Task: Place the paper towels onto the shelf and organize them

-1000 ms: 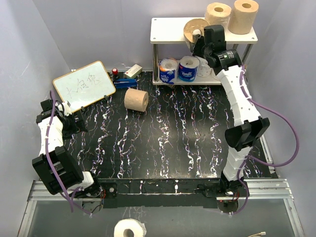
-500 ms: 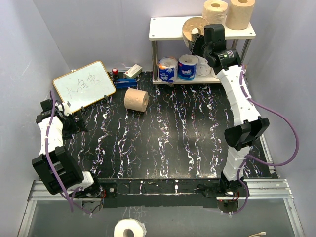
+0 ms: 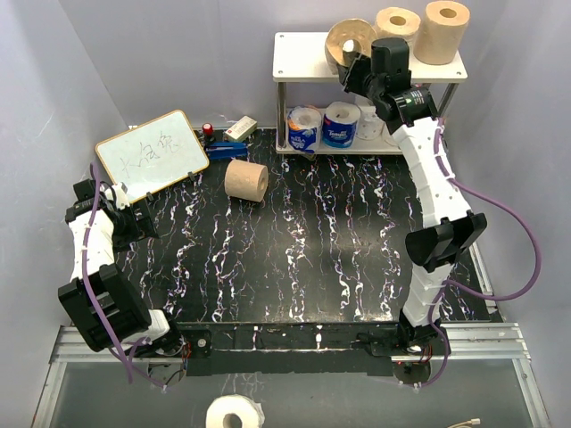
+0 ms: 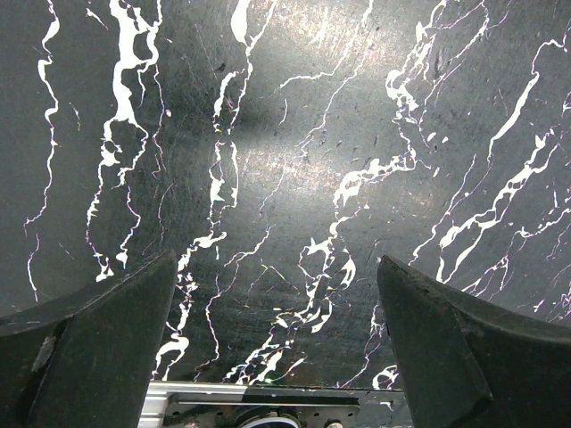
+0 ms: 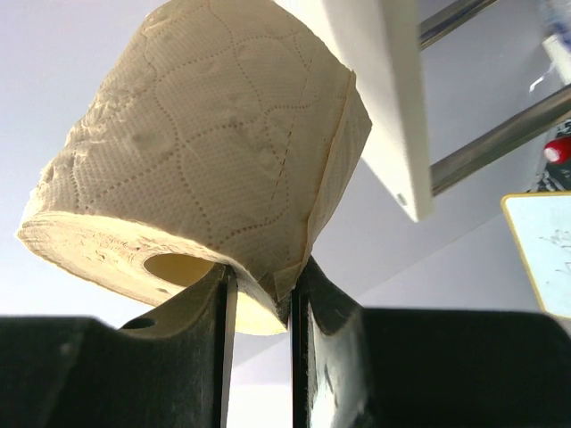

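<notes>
Up at the far right, we see the right arm [image 3: 428, 178] stretched long over the counter [image 3: 294, 250], its wrist raised level with the shelf [image 3: 308, 55] and turned toward the middle of the cream top board. The right fingers [image 3: 355, 73] [image 5: 201, 357] are closed tight on a tan paper towel roll [image 3: 350, 42] [image 5: 205, 152], pinching its wall beside the hollow core. That roll is tipped on edge over the top board, core facing outward, just left of two upright tan rolls [image 3: 397, 27]; we cannot tell whether it touches the board. On the grey lower board stand two blue-and-white wrapped rolls [image 3: 321, 125]. Another tan roll [image 3: 246, 180] lies on its side on the counter, near the writing board [image 3: 152, 152]. The left arm [image 3: 94, 241] sits folded at the near left, and the left fingers [image 4: 98, 339] are spread wide with nothing between them, pointing down at the bare marbled surface.
</notes>
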`<state>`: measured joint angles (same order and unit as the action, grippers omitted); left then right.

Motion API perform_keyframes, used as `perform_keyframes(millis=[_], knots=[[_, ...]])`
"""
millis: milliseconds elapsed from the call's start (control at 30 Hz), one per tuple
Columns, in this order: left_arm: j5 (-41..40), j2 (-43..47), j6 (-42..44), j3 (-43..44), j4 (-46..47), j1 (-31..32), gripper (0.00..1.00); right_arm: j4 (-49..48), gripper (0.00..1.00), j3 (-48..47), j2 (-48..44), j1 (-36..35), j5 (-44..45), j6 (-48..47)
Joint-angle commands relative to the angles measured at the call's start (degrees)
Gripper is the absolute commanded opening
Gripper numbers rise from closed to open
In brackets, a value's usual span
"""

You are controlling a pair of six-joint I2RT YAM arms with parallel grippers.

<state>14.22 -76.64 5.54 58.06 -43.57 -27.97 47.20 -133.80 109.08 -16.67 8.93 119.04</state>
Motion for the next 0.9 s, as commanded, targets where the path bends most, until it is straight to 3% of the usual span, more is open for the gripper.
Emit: perform_keyframes(millis=[0,333,867], knots=[[0.6,1.7,0.3,0.0,-0.9,-0.2,0.93,-14.4,0.00,-4.5,-0.5,-0.2,-3.0,-0.1],[0.2,2.1,0.3,-0.1,-0.8,-0.4,0.93,-14.2,0.00,-4.1,1.3,-0.2,-1.3,-0.3],[0.5,1.8,0.3,-0.1,-0.9,-0.4,0.93,-9.5,0.00,1.9,-4.1,-0.2,1.9,0.3]])
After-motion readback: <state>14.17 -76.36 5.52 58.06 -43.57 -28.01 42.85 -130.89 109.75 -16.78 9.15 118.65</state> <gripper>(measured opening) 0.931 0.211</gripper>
